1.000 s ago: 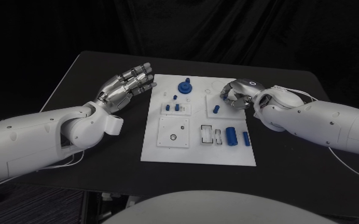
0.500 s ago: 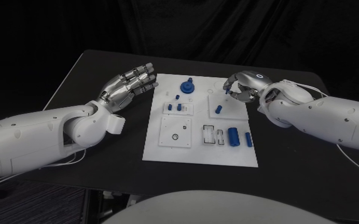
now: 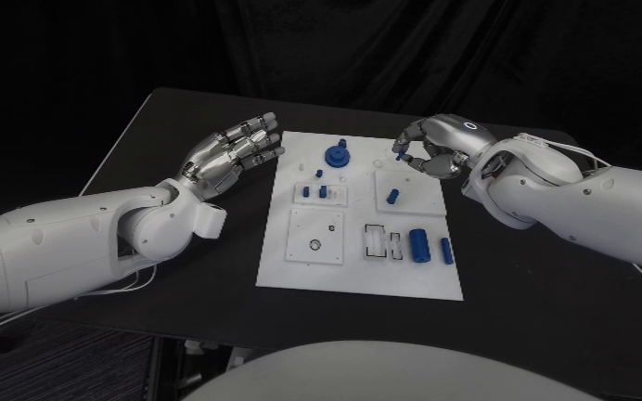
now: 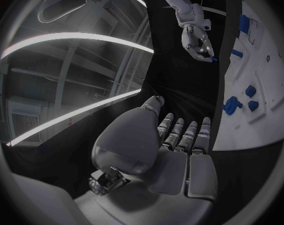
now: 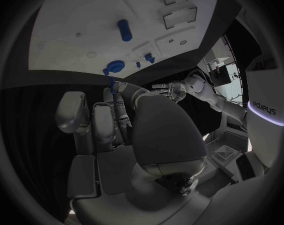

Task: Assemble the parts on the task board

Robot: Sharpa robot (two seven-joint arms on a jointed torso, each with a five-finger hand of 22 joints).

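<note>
Above the task board's (image 3: 359, 276) one-o'clock corner, the right robot hand (image 3: 430, 147) pinches a small blue peg (image 3: 400, 153) at its fingertips. So slight a grip could let it tilt or drop. At nine o'clock the left robot hand (image 3: 235, 153) hovers open-palmed.

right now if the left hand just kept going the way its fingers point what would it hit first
Probably nothing soon. The left hand is open beside the task board, fingers pointing right, toward the board's far side. That line looks free, though its height above the table is unclear.
</note>
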